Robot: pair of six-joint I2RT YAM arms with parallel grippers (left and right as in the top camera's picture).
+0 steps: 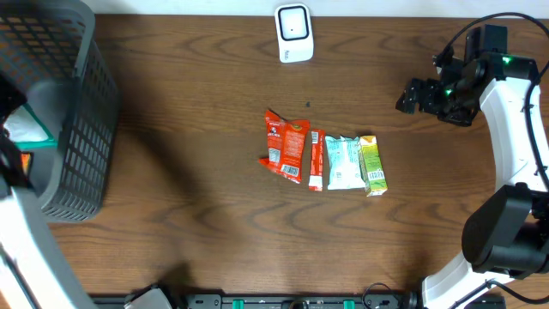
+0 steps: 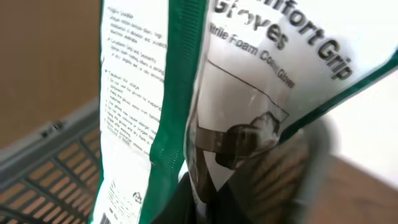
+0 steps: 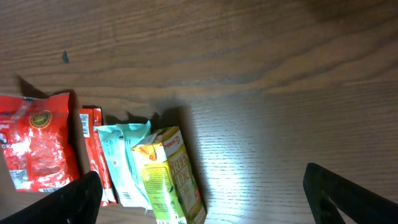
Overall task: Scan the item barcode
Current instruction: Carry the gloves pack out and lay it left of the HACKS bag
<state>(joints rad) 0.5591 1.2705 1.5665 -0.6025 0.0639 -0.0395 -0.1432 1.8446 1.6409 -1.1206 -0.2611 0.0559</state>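
Item 1, white-and-green plastic glove packet (image 2: 249,93): pinched in your left gripper (image 2: 183,200) over grey mesh basket (image 1: 81,129), right gripper (image 3: 202,186) spread; pick-up looks done, next show barcode to far white scanner (image 1: 293,33).

**Glove package** (image 2: 249,93), directly ahead of the left hand (image 2: 186,208):
- The large black lettering reads "…mfort Grip Gloves"; its leading letters are cut off at the frame edge.
- The line beneath reads "Nitrile Foam Coat Glove", and its ending is blurred.
- The side panel (image 2: 127,93) carries fine print that is too small to read.

**Carton** (image 3: 168,180) and **red pouch** (image 3: 37,149), ahead of the right hand (image 1: 420,96):
- The lettering on both is illegible.
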